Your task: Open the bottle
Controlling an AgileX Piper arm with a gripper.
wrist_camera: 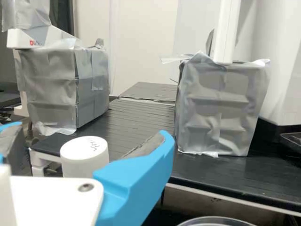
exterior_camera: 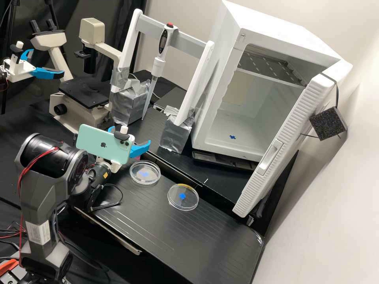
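- Black bench (exterior_camera: pixel 158 232) beneath gripper (exterior_camera: pixel 132 135); pale wall (exterior_camera: pixel 177 12) beyond.
- High view: phone (exterior_camera: pixel 94 144) at gripper, dishes (exterior_camera: pixel 190 202) nearby, open incubator (exterior_camera: pixel 221 63) farther off.
- Wrist view: gripper's own white knob between fingers (wrist_camera: pixel 134 181), which stand apart.

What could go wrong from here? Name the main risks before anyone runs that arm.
The open end effector hangs close to the nearer petri dish, so lowering it might knock or pinch that dish.

Reaching forward, it could bump a taped block supporting the white frame, perhaps shaking the pipette loose.

The incubator door stands open and could get in the way of a wide swing.
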